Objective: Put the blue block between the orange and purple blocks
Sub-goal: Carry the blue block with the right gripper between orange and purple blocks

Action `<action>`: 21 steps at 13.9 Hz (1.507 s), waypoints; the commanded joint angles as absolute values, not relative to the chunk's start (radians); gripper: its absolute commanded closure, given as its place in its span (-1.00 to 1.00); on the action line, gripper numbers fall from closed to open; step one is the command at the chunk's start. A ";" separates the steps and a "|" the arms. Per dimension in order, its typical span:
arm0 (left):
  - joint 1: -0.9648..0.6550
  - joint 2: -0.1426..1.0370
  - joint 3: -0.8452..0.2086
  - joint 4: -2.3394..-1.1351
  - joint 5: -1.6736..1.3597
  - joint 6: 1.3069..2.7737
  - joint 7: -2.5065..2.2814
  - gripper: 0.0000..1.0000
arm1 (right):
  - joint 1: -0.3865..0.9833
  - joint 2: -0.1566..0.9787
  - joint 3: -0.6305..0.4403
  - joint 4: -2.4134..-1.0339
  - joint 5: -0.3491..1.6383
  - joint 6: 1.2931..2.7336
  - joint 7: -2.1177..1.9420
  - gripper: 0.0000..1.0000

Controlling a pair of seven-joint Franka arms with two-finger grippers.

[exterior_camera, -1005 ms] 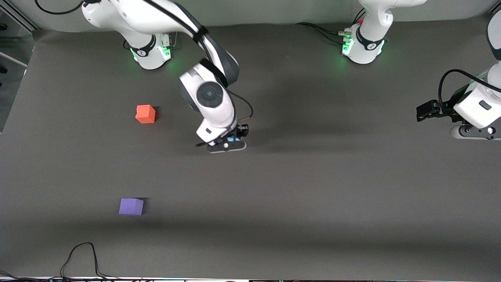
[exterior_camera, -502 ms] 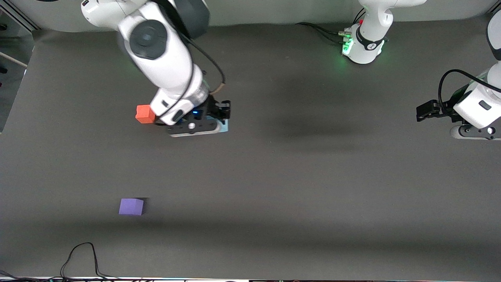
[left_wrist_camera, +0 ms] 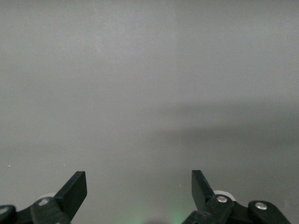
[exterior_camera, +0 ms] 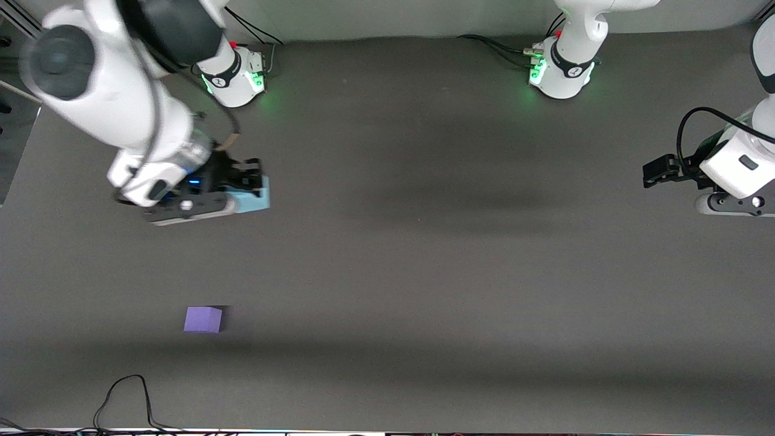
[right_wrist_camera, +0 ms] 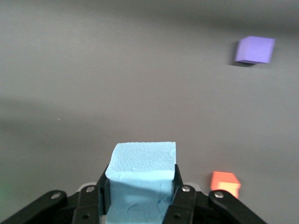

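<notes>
Clamping the blue block (exterior_camera: 253,198) aloft, the right gripper (exterior_camera: 239,192) has swung toward its end of the table, now hiding the orange block (right_wrist_camera: 225,184). The purple block (exterior_camera: 203,319) is unmoved. The left gripper (left_wrist_camera: 138,196) waits, spread wide.

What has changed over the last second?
The right gripper, shut on the blue block, lifted it off the table and carried it toward the right arm's end, and the arm now hides the orange block from the front camera. The purple block and the waiting left gripper stayed put.
</notes>
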State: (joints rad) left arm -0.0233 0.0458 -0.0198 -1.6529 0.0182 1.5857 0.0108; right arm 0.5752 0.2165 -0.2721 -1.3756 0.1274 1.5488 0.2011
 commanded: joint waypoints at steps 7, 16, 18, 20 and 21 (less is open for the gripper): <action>-0.026 0.038 -0.017 -1.654 0.015 1.588 0.026 -1.00 | 0.420 -0.009 -0.392 -1.658 0.107 1.575 -0.060 0.05; -0.028 0.043 -0.017 -1.654 0.015 1.589 0.026 -1.00 | 0.006 -0.107 0.014 -2.064 0.107 1.943 -0.112 0.03; -0.028 0.041 -0.017 -1.654 0.015 1.589 0.026 -1.00 | 0.002 -0.077 0.011 -2.143 0.109 2.052 -0.115 0.03; -0.028 0.043 -0.017 -1.654 0.015 1.589 0.026 -1.00 | -0.002 -0.040 0.009 -2.216 0.109 2.176 -0.114 0.03; -0.028 0.043 -0.017 -1.654 0.015 1.589 0.026 -1.00 | -0.002 -0.002 0.009 -2.224 0.110 2.207 -0.114 0.02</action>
